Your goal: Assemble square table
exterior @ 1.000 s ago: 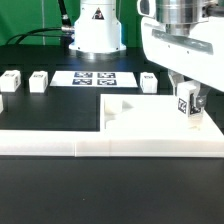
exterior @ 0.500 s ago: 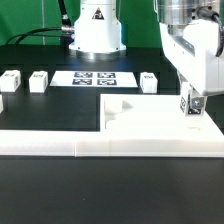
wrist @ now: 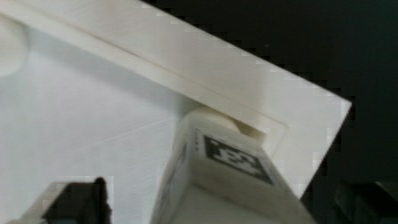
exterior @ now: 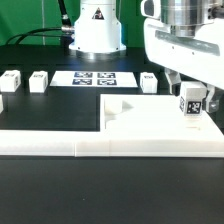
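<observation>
The square table's white slab [exterior: 150,120] lies flat against the border rail at the exterior view's right. One white leg post [exterior: 191,106] with a tag stands upright on the slab's right corner. My gripper [exterior: 190,96] hangs over this post, open, straddling its top. In the wrist view the post [wrist: 222,165] rises between my dark fingers [wrist: 75,200] with a gap on each side, and the slab's corner [wrist: 107,110] lies beneath. Three loose leg posts lie behind: two at the left [exterior: 10,80] [exterior: 39,80] and one [exterior: 149,82] behind the slab.
The long low white border rail [exterior: 100,143] runs across the front. The marker board [exterior: 92,77] lies flat at the back, before the robot's white base [exterior: 95,30]. A small bracket [exterior: 121,107] sticks up from the slab's left end.
The jaws have spread apart and let go of the leg post, which stays standing on the slab's corner. The hand has turned back above it.
</observation>
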